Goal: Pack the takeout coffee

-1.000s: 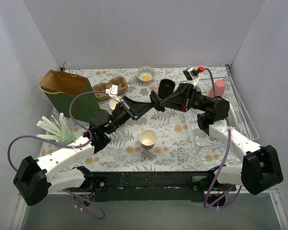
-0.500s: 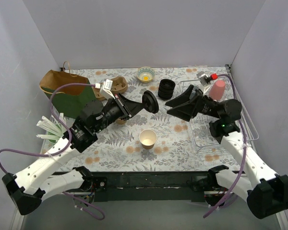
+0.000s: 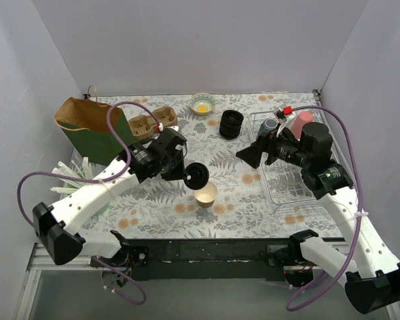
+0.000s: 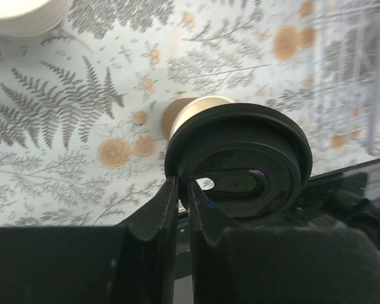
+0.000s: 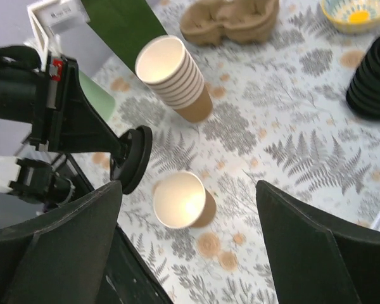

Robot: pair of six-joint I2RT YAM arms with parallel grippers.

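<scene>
Overhead, a brown paper cup (image 3: 206, 193) is seen standing upright and open on the fern-printed table cover (image 3: 253, 200), near the front middle. A black lid (image 3: 197, 176) is held on edge by the left gripper (image 3: 186, 175), which is closed narrowly on the lid's rim; the lid hangs just up and left of the cup's mouth, not seated on it. The right gripper (image 3: 245, 155) is spread wide with nothing in it, above the cover and right of the cup, beside a wire rack (image 3: 290, 197). A paper bag (image 3: 87, 120), a cardboard cup carrier (image 3: 153, 121), a small bowl (image 3: 203, 103) and a stack of black lids (image 3: 231, 124) are set along the back.

From the left wrist, the lid's rim is shown pinched between the two dark fingers (image 4: 153, 218), which are nearly together. Part of the cup is covered by the lid, and only a slice of its rim is seen behind the lid's upper left edge.

From the right wrist, both fingers (image 5: 63, 247) are seen far apart at the frame's lower corners, with the open cup between them on the cover below, its cream inside visible. The lid is seen tilted to the cup's left, apart from it. A stack of paper cups (image 5: 177, 79) stands upright farther back.
</scene>
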